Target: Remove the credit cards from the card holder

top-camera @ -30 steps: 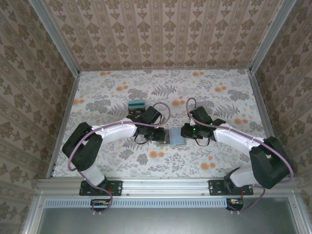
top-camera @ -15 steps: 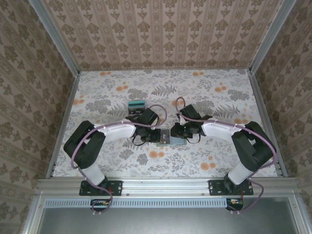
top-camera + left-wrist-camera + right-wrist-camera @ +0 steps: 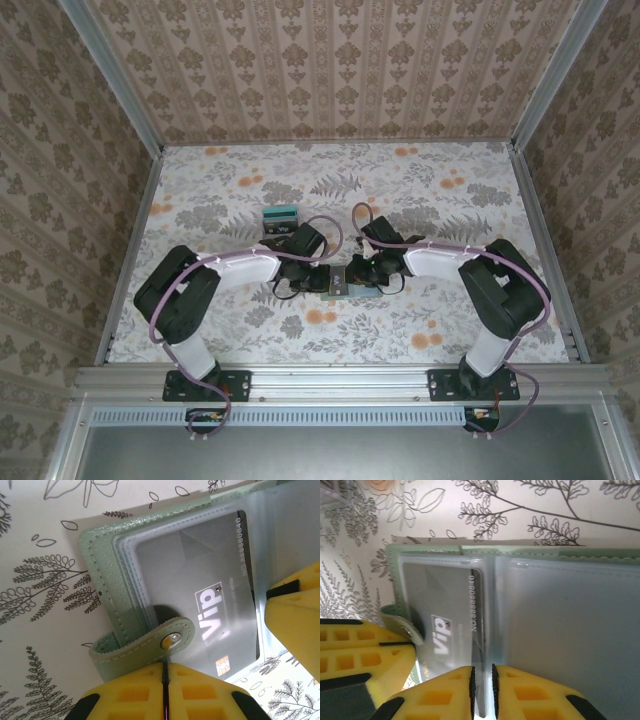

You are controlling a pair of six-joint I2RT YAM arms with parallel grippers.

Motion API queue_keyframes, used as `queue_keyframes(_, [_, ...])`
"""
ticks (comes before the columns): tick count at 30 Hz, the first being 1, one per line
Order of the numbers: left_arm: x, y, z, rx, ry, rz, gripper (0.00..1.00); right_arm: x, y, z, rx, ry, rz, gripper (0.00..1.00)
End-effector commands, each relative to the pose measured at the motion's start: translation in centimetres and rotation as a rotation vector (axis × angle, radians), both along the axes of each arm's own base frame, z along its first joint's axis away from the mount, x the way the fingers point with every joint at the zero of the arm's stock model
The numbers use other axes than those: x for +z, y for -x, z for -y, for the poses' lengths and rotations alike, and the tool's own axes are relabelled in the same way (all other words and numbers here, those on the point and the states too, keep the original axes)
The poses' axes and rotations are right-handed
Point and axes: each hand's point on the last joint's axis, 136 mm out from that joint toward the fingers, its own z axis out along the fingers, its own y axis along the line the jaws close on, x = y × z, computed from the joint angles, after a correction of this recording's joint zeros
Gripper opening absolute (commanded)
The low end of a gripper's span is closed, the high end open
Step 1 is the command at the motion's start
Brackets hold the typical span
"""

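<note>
The open card holder (image 3: 102,580) lies between the claws. The left claw (image 3: 165,690) is closed just beside its strap (image 3: 150,642). The right claw (image 3: 482,690) is nearly closed at a clear sleeve (image 3: 560,620); I cannot tell whether it grips.

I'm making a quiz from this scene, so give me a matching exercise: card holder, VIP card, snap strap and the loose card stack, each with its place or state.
1 card holder
2 VIP card
3 snap strap
4 card stack

A lying apart from the others
B spread open
C inside a clear sleeve
D curled over the sleeve's edge

Pairs: 1-B, 2-C, 3-D, 4-A
</note>
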Motion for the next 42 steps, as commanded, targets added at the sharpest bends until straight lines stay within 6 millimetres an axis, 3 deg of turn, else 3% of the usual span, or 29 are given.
queue_keyframes(1, [-1.2,0.8,-0.4,0.004,-0.036,-0.033,0.09,-0.3,0.1,-0.1,-0.01,0.013,-0.032,0.2])
queue_keyframes(24, [-1.1,0.9,0.2,-0.01,-0.032,-0.041,0.09,-0.2,0.4,-2.3,0.027,-0.101,-0.069,0.18])
queue_keyframes(26, [-1.1,0.9,0.1,-0.01,-0.034,-0.041,0.09,-0.3,0.5,-2.3,0.025,-0.104,-0.071,0.15])
queue_keyframes(28, [-1.1,0.9,0.1,-0.011,-0.035,-0.041,0.09,-0.2,0.5,-2.3,0.024,-0.102,-0.067,0.05])
queue_keyframes(29, [-1.1,0.9,0.0,-0.011,-0.039,-0.041,0.09,-0.1,0.5,-2.2,0.023,-0.098,-0.064,0.0])
queue_keyframes(42, [-0.7,0.5,-1.4,0.016,-0.057,-0.028,0.09,0.8,0.5,1.8,-0.035,-0.029,-0.027,0.0])
